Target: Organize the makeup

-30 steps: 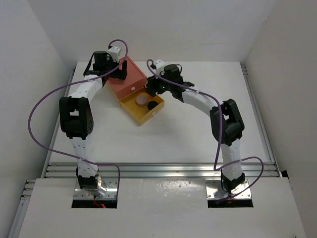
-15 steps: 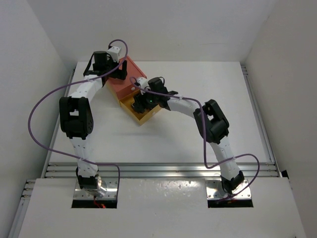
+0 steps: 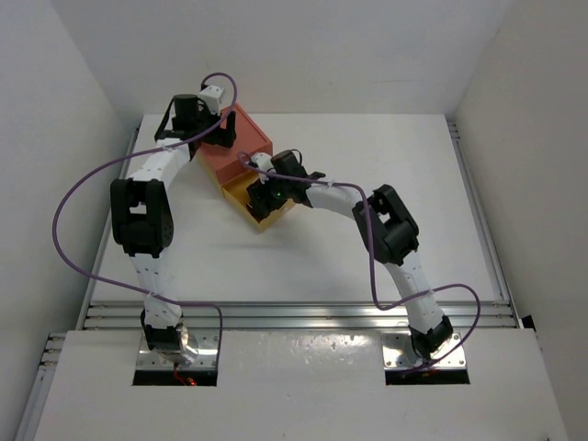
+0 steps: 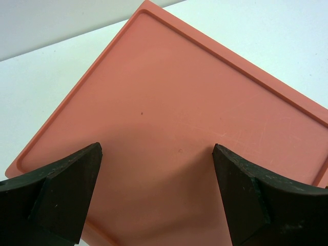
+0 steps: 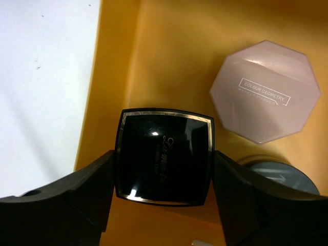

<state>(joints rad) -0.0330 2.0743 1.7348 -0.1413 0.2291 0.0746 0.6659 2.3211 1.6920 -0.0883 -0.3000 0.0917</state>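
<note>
Two arms meet at the drawer box from above, the right gripper (image 3: 264, 197) over the yellow drawer (image 3: 260, 220). At the left wrist, the left gripper (image 4: 156, 154) spreads wide and empty above the orange box top (image 4: 179, 97). At the right wrist, jaws clamp the black square compact (image 5: 164, 156) by its flat sides inside the drawer. It looks glossy, rigid, light and likely slippery.

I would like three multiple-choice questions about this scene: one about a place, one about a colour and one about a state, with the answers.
1. Where does the pink compact lie?
A on a plate; B in the yellow drawer; C on a shelf.
2. What colour is the box under the left gripper?
A orange; B green; C white.
3. What is the right gripper doing?
A open and empty; B gripping the black compact; C gripping the pink compact.
Answers: 1 B, yellow floor surrounds it; 2 A, the left wrist view shows its orange top; 3 B, both fingers press its sides.
</note>
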